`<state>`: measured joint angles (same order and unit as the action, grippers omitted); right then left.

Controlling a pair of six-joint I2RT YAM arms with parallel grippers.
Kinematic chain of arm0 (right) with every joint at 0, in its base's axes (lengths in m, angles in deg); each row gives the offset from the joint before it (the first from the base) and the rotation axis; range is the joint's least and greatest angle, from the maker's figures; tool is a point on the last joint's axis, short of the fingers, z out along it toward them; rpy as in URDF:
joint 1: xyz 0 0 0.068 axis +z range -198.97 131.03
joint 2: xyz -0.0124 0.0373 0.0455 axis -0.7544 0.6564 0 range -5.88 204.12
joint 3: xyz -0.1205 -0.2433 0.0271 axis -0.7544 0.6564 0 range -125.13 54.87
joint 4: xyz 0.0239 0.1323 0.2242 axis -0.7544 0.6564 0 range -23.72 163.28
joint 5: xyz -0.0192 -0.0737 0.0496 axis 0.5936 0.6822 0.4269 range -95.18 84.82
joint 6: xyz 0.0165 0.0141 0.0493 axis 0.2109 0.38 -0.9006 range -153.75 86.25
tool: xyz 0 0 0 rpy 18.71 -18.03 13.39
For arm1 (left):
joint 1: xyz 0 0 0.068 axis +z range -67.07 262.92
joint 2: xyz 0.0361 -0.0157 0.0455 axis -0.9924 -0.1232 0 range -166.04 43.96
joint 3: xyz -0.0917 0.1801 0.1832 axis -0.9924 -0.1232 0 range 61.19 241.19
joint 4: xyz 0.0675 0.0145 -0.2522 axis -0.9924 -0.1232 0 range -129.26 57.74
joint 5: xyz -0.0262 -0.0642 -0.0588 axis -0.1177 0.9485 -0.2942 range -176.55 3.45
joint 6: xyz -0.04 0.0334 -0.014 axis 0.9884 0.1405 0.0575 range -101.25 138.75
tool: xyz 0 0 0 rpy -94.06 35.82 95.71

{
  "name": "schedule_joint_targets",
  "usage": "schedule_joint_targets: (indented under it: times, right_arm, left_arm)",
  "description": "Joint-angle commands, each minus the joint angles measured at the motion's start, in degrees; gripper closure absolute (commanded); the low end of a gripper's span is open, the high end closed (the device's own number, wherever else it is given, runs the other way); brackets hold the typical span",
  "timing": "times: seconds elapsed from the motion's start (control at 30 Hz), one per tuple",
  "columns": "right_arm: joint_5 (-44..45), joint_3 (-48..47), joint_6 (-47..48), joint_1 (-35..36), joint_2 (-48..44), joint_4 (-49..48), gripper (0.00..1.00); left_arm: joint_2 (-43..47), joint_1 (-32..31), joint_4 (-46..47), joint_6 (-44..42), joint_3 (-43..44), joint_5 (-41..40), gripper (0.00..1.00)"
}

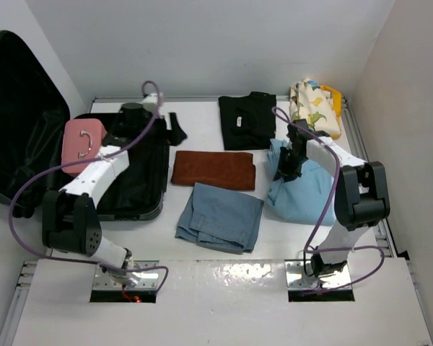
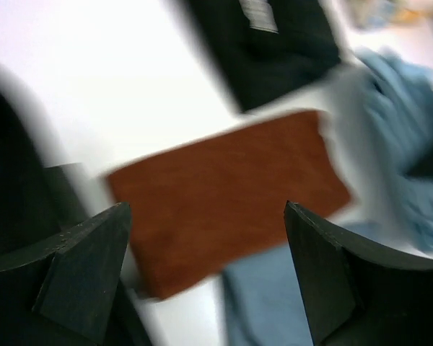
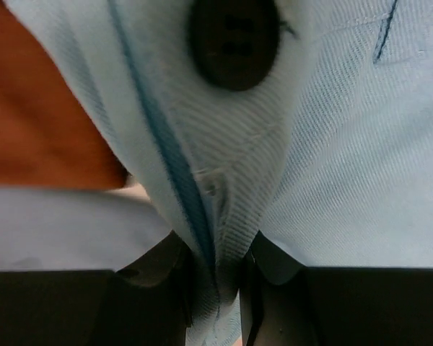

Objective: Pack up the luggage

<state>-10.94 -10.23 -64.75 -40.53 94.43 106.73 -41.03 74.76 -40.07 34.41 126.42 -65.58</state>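
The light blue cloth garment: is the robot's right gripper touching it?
Touching. The right wrist view shows a fold of the light blue cloth garment pinched between the two fingers of the right gripper, with no gap on either side.

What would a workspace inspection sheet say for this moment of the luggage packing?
Surface: white table, mostly covered with laid-out items.
Job's things: black suitcase open at the left, pink vanity case lying in it.
To be packed: rust towel, grey-blue trousers, black shirt, dinosaur-print cloth, light blue shirt.
Tools: left tool open, empty; right tool pinching the light blue shirt.
Cables: purple cable looping along each arm.
Surroundings: white walls; nothing else seen.
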Motion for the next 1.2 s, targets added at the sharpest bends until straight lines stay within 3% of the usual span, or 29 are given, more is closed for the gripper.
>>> schedule_joint_targets:
  times: [0.0,0.23,0.4,0.57,1.17]
  right_arm:
    - [-12.8,-5.4,-6.3,1.5,-4.1,-6.9,1.00]
    - [-12.8,-6.9,-18.1,1.6,-0.2,-12.1,1.00]
    - [-14.8,-8.5,-24.2,1.4,3.1,-13.8,1.00]
    - [-16.3,-9.9,-29.5,2.3,5.3,-14.6,1.00]
    - [-18.9,-10.0,-29.5,4.3,3.0,-16.4,1.00]
  left_arm:
    - [3.6,-6.8,5.4,4.3,-1.3,5.5,0.09]
    - [-2.1,-17.9,6.0,6.5,3.0,4.9,0.03]
    - [-9.3,-23.6,0.8,3.4,9.6,0.0,0.00]
    - [-12.0,-28.6,1.4,2.2,11.3,-1.5,0.00]
    - [-24.6,-32.4,2.8,0.1,17.9,-3.7,0.00]
